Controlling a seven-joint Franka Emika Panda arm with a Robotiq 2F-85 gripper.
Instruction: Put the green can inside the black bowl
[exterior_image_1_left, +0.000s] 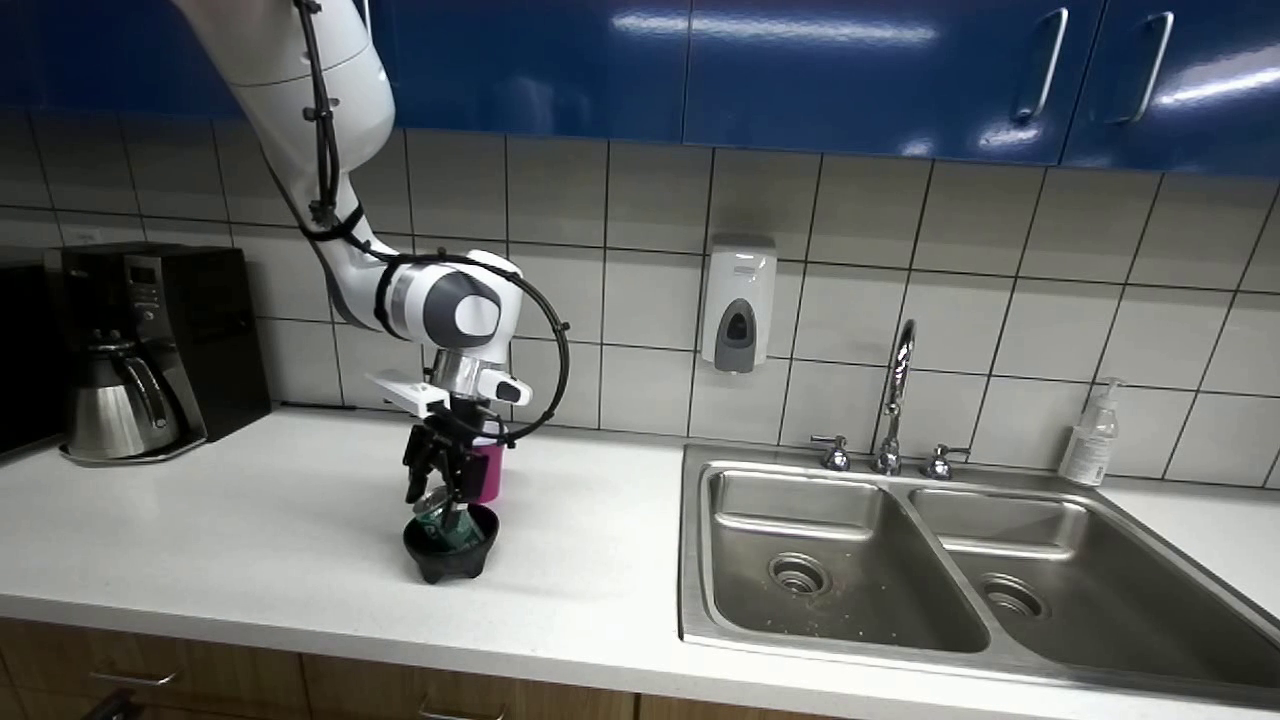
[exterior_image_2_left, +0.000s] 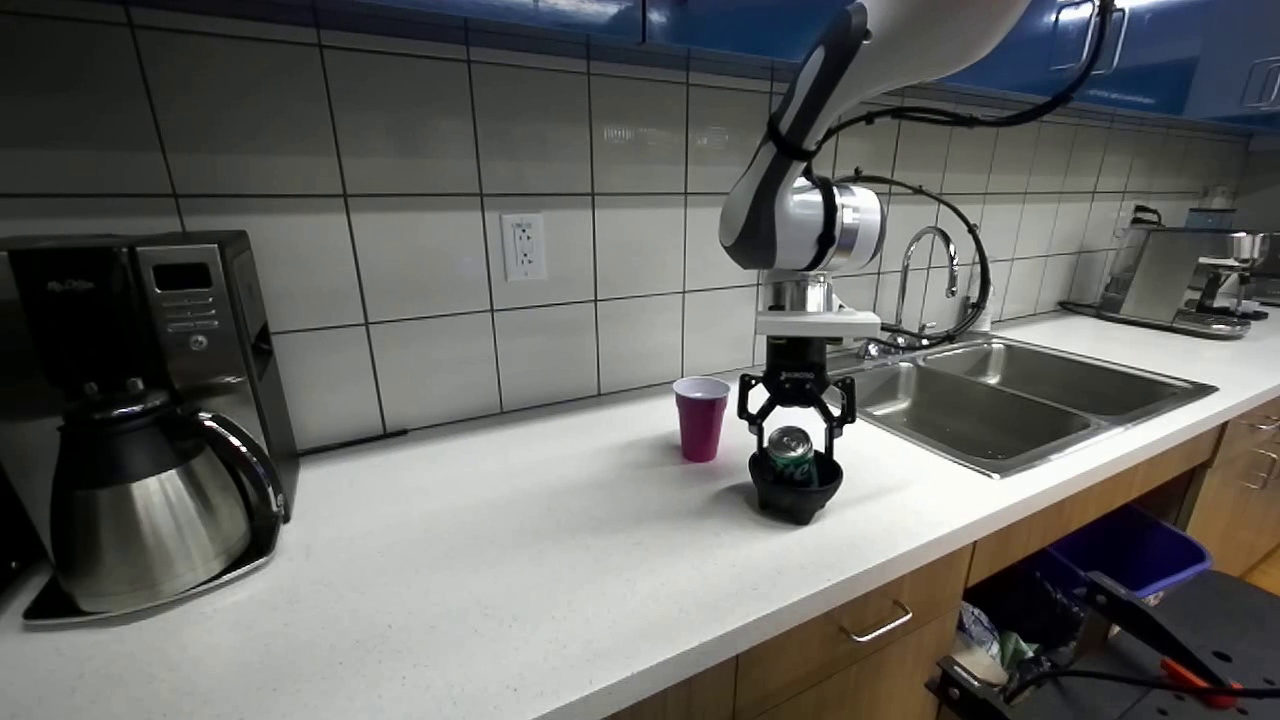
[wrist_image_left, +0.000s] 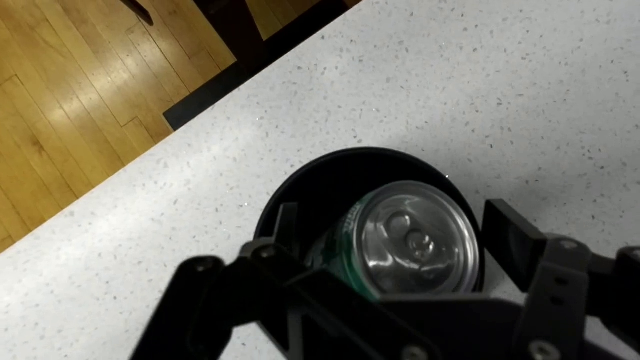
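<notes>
1. One green can (exterior_image_2_left: 793, 466) leans inside the black bowl (exterior_image_2_left: 797, 505), low and right of the middle, in an exterior view. The gripper (exterior_image_2_left: 795, 450) stands over it, fingers apart, one at each side; on the right a gap shows between finger and can. So I judge that the can is let go, and the step in hand is to withdraw: straight up, slowly, without turning. Where the fingertips end against the dark bowl is hard to make out.

2. Left of centre and low, in an exterior view, the bowl (exterior_image_1_left: 450, 562) stands on the counter (exterior_image_1_left: 590, 560) with the can tilted in it. It would be wise to lift fully before any sideways move, because the pink cup (exterior_image_1_left: 490, 470) is near, behind the gripper. This cup is partly covered, and black fingers cover part of the can.

3. In the wrist view the silver lid (wrist_image_left: 417, 237) shows lower right of the centre. One finger lies over the bowl's inside, the right-hand one in the frame just beside the rim; catching this rim could tip the bowl. The gripper's body covers the bowl's lower part; the can's bottom is hidden.
</notes>
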